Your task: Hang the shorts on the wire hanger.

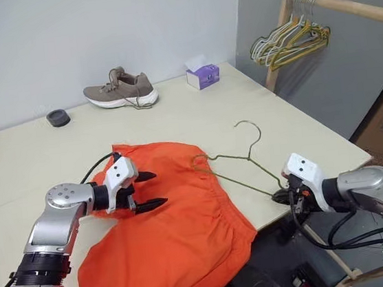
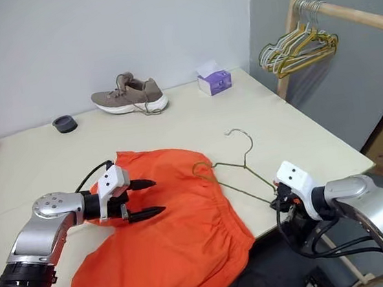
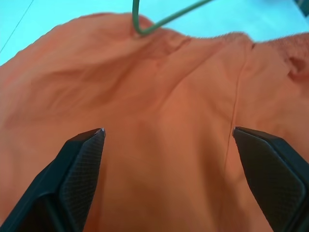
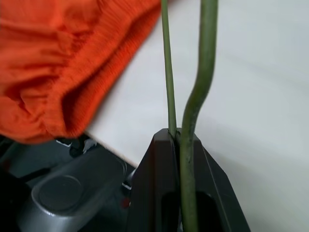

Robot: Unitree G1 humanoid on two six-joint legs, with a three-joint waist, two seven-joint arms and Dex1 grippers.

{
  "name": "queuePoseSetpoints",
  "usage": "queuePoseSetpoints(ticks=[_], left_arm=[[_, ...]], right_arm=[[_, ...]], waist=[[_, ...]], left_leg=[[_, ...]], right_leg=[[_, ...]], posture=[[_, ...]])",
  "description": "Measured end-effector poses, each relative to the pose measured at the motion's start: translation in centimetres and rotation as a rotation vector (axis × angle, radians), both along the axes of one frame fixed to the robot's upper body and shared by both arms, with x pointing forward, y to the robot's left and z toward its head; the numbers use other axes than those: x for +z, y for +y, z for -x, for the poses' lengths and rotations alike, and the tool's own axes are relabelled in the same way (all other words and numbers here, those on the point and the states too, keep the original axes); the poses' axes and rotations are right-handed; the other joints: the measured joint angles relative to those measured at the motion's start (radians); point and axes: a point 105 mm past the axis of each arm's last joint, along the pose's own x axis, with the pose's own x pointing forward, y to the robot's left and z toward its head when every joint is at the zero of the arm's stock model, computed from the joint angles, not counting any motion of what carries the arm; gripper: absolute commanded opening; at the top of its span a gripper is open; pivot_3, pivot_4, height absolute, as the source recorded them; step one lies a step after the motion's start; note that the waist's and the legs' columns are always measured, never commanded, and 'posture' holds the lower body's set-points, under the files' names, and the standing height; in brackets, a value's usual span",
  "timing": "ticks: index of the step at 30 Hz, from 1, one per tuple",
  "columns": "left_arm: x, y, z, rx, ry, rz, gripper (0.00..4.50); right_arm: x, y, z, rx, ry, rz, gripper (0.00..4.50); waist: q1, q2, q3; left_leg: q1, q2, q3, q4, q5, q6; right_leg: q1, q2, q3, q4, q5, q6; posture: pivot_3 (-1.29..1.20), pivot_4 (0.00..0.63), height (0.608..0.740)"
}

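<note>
Your shorts (image 1: 171, 236), bright orange with a gathered waistband, lie rumpled at the bench's (image 1: 35, 168) near edge. Your left pincer (image 1: 148, 190) hovers over them, spread wide. Your right pincer (image 1: 280, 195) clamps the thin olive wire hanger (image 1: 239, 169), whose far corner rests on the waistband.

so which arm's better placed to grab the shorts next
Left. The left gripper hangs open right over the shorts, while the right gripper is shut on the wire hanger at the table edge.

shorts (image 1: 181, 235): soft matt orange cloth, gathered ribbed waistband
wire hanger (image 1: 240, 172): thin smooth olive-green coated wire
table (image 1: 41, 160): smooth matt pale surface
finger pads (image 3: 79, 169): black, fine-textured
</note>
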Motion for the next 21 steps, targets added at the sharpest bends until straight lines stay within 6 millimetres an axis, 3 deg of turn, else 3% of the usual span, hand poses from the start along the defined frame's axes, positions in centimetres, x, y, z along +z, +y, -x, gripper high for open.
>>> queuePoseSetpoints(ticks=[3,10,17,21], left_arm=[[-0.3,0.3,0.1,0.008,0.008,-0.004,4.47],[-0.7,0.5,-0.1,0.020,0.012,0.002,4.47],[-0.9,0.0,-0.1,0.015,0.018,0.020,4.47],[-0.9,-0.1,-0.1,0.012,0.019,0.022,4.47]], right_arm=[[0.5,0.7,0.4,0.041,-0.011,-0.001,0.00],[-1.5,0.7,1.4,0.066,0.049,0.027,0.00],[-0.9,-3.8,0.6,-0.105,0.027,0.059,0.00],[-2.5,-6.3,1.8,-0.145,0.084,0.142,0.00]], waist=[[0.002,0.000,0.000],[0.001,-0.001,0.000],[0.000,-0.001,0.000],[-0.001,-0.001,0.000]], left_leg=[[0.000,0.000,0.000,0.000,0.000,0.000],[0.000,0.000,0.000,0.000,0.000,0.000],[0.000,0.000,0.000,0.000,0.000,0.000],[0.000,0.000,0.000,0.000,0.000,0.000]], right_leg=[[0.000,0.000,0.000,0.000,0.000,0.000],[0.000,0.000,0.000,0.000,0.000,0.000],[0.000,0.000,0.000,0.000,0.000,0.000],[0.000,0.000,0.000,0.000,0.000,0.000]], posture=[[-0.43,0.000,0.740],[-0.44,0.000,0.740],[-0.45,0.000,0.740],[-0.45,0.000,0.740]])
